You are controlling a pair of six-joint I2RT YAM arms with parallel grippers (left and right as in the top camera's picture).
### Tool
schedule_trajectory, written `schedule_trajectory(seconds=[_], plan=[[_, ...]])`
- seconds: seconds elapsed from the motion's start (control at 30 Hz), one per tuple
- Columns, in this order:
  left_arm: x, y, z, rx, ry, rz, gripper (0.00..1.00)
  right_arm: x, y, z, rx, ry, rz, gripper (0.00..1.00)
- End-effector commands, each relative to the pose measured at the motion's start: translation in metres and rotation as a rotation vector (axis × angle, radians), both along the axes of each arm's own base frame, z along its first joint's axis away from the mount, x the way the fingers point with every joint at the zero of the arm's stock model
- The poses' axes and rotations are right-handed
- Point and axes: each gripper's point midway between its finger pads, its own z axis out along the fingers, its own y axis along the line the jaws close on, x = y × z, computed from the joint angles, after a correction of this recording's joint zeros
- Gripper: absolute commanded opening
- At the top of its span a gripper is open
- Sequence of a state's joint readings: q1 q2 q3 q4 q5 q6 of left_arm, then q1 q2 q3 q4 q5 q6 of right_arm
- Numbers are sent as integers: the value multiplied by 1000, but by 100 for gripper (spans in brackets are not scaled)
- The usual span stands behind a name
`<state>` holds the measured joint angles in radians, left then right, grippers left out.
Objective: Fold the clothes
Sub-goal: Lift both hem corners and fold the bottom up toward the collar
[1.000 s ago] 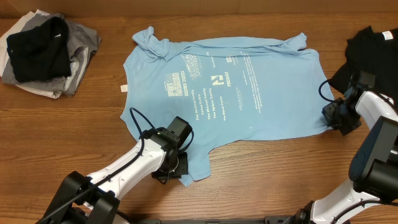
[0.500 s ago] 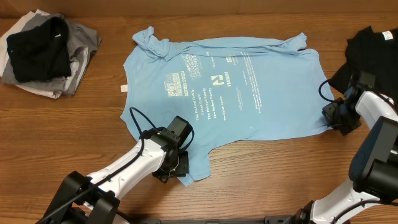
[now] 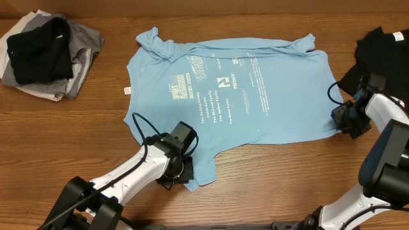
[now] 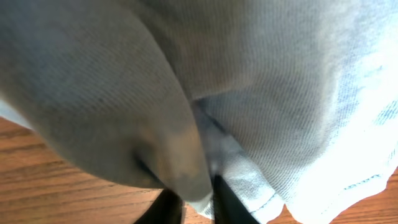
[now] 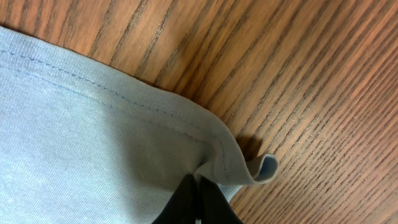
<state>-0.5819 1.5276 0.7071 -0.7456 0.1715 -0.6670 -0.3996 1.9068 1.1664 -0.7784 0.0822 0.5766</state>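
Blue shirt (image 3: 255, 89) seemingly in left pincer (image 4: 198, 193)

The left tool (image 4: 198, 199) pinches a bunched blue shirt (image 4: 280, 93) above the table (image 4: 43, 190).

Brown wood-grain tabletop (image 3: 77, 140) stretches under and around the left gripper (image 3: 179, 177) and the right gripper (image 3: 339, 120); a pale tan strip (image 3: 255, 5) edges it on the far side, well beyond both grippers.
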Motion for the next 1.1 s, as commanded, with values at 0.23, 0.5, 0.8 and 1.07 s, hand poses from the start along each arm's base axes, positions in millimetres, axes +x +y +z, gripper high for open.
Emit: schedule_trajectory(seconds=[0.23, 0.5, 0.8, 1.07], plan=[[-9, 10, 15, 55, 56, 7, 4, -18, 18, -23, 104, 88, -74, 4], [-7, 27, 65, 147, 27, 59, 4, -21, 20, 21, 89, 32, -132, 4], [-32, 43, 91, 153, 36, 99, 4, -53, 24, 48, 68, 101, -257, 4], [-59, 50, 108, 193, 28, 133, 4, -79, 31, 90, 39, 84, -293, 4]])
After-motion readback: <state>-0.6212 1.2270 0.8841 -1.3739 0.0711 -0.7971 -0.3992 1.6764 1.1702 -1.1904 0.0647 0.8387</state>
